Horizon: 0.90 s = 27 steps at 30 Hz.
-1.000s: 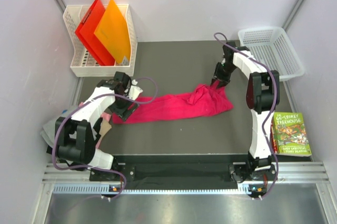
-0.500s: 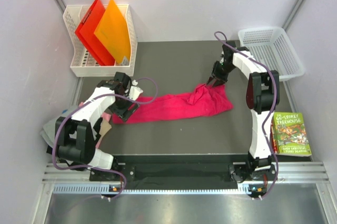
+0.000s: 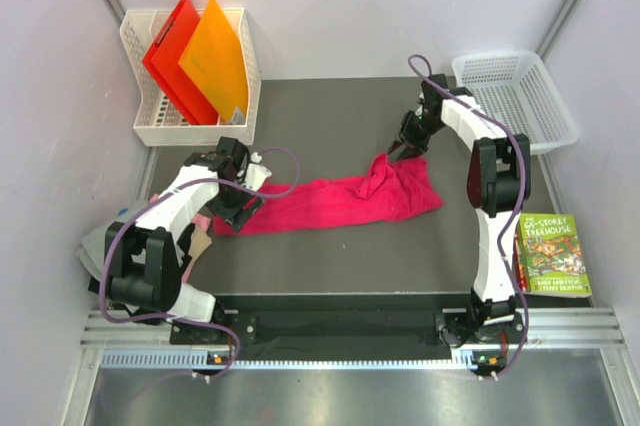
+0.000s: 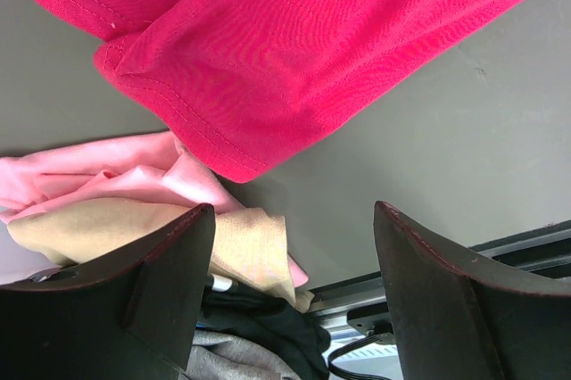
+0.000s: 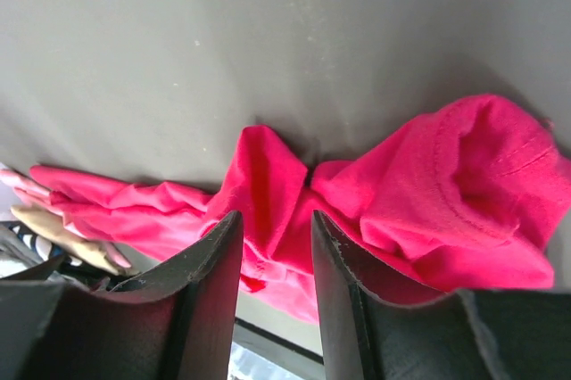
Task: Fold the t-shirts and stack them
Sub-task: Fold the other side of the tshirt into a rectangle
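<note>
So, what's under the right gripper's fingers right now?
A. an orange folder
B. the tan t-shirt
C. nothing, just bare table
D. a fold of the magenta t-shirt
D: in the right wrist view the right gripper is part open above a raised fold of the magenta t-shirt, and the top view shows the cloth beneath it.

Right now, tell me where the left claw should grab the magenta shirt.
Take the shirt by its hemmed left corner, coming straight down with the open left claw: that edge lies flat and free on the mat, just ahead of the fingers.
</note>
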Tool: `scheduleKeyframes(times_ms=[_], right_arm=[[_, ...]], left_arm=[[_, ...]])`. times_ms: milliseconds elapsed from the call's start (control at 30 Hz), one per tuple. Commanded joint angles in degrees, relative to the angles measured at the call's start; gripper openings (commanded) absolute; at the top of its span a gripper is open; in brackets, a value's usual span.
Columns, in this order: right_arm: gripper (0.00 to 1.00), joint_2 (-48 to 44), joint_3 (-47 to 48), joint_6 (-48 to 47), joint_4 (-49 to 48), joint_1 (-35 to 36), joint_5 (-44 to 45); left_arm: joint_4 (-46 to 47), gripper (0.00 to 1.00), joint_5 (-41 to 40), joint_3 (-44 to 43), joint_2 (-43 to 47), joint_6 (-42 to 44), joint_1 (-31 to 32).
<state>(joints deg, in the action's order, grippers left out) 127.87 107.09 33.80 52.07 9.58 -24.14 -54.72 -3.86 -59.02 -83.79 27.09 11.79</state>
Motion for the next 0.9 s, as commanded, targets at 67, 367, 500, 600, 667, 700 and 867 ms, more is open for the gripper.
scheduleKeyframes(times_ms=[67, 367, 500, 600, 667, 700, 867], right_arm=[[0.36, -3.51, 4.09, 1.53, -1.27, 0.7, 0.85], [0.36, -2.63, 4.36, 2.32, -2.33, 1.31, -0.38], [0.36, -2.37, 4.27, 1.97, -1.89, 1.23, -0.38], [0.36, -1.75, 4.18, 1.79, -1.89, 1.31, -0.47], [0.36, -1.23, 4.18, 1.79, -1.8, 1.49, -0.64], [0.36, -1.05, 4.27, 1.79, -1.8, 1.58, -0.73], [0.35, 0.09, 4.36, 1.97, -1.98, 2.28, -1.0]], left_arm=[[-0.21, 0.77, 1.13, -0.21, 0.29, -0.02, -0.1], [0.31, 0.77, 0.69, -0.3, -0.23, 0.42, -0.19], [0.4, 0.77, 0.43, -0.92, -0.76, 0.59, -0.19], [0.4, 0.77, 0.43, -1.27, -0.94, 0.59, -0.19], [0.4, 0.77, 0.43, -1.44, -1.03, 0.59, -0.19], [0.4, 0.77, 0.43, -1.53, -1.03, 0.59, -0.19], [0.4, 0.77, 0.08, -1.45, -0.76, 0.77, -0.19]])
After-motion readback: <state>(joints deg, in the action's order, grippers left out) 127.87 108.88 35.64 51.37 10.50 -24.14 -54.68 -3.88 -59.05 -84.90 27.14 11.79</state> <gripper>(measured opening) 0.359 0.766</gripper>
